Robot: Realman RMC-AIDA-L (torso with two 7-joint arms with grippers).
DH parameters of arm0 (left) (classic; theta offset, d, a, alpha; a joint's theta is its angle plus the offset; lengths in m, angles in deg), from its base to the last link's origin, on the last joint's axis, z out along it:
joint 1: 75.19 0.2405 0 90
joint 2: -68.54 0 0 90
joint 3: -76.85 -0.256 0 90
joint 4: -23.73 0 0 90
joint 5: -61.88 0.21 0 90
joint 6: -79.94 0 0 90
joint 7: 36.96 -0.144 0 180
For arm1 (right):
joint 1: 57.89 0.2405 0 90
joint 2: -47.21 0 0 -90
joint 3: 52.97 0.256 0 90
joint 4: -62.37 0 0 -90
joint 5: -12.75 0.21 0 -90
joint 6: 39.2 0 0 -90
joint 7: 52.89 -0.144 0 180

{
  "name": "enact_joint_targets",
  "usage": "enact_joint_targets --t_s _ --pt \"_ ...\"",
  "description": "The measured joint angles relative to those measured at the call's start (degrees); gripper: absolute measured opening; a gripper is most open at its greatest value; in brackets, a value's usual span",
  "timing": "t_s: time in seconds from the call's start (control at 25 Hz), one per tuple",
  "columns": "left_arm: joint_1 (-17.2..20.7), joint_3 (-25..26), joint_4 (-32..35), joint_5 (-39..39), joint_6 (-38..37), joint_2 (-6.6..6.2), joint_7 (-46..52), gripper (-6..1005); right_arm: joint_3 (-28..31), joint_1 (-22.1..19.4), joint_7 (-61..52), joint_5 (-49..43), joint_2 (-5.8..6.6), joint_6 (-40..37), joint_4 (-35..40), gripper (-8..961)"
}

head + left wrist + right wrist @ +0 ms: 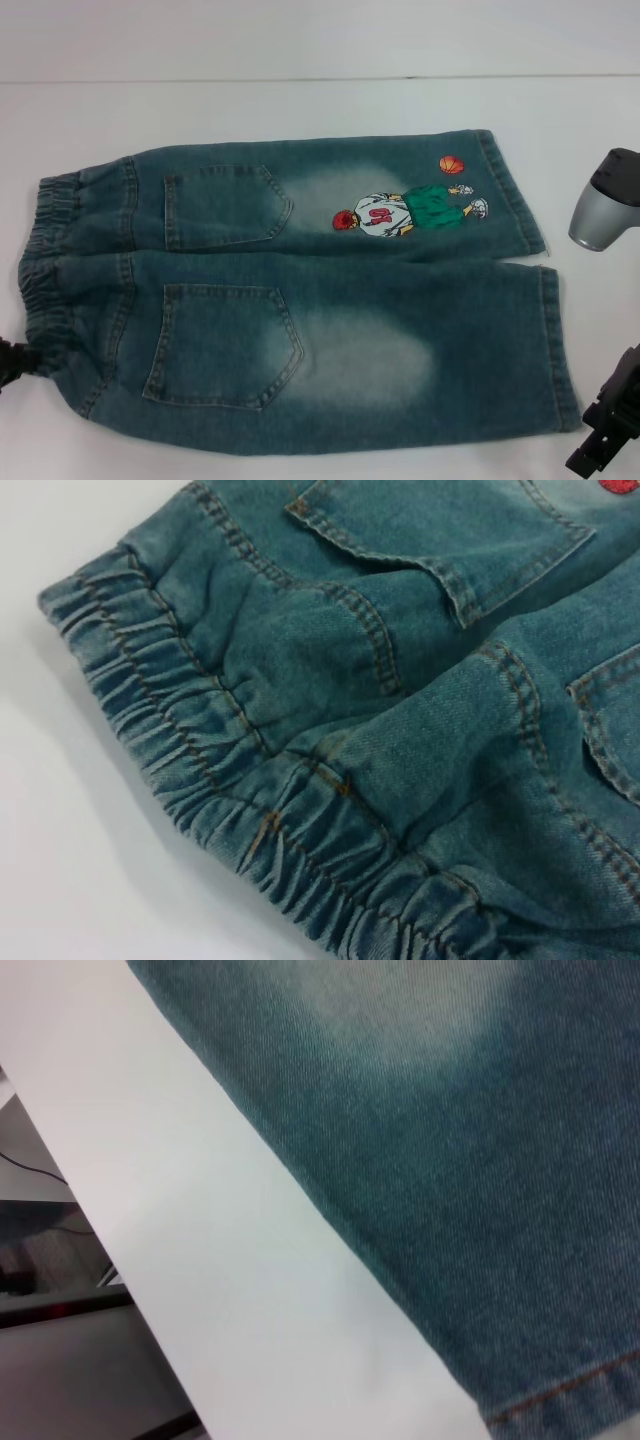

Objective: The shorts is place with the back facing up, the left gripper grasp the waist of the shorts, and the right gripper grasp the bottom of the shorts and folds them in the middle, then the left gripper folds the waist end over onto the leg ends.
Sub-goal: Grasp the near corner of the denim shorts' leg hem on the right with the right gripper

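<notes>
The blue-green denim shorts lie flat on the white table, back up, with both patch pockets showing. The gathered elastic waist is at the left and fills the left wrist view as a puckered band. The two stitched leg hems are at the right, the far one beside the embroidered basketball cartoon. My left gripper is a black shape at the waist's near corner, mostly out of frame. My right gripper hangs just off the near leg hem's corner. The right wrist view shows that leg's denim and a bit of hem stitching.
A grey and black part of the right arm hovers to the right of the far leg hem. White table runs beyond the shorts. In the right wrist view the table's edge drops to dark floor and cables.
</notes>
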Motion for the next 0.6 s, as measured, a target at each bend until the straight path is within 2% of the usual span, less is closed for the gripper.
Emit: enact_joint_targets --t_s 0.6 --pt "-0.13 -0.15 -1.68 -0.12 1.11 0.12 -0.01 104 0.44 0.06 3.05 3.85 -0.01 4.11 -1.62 794"
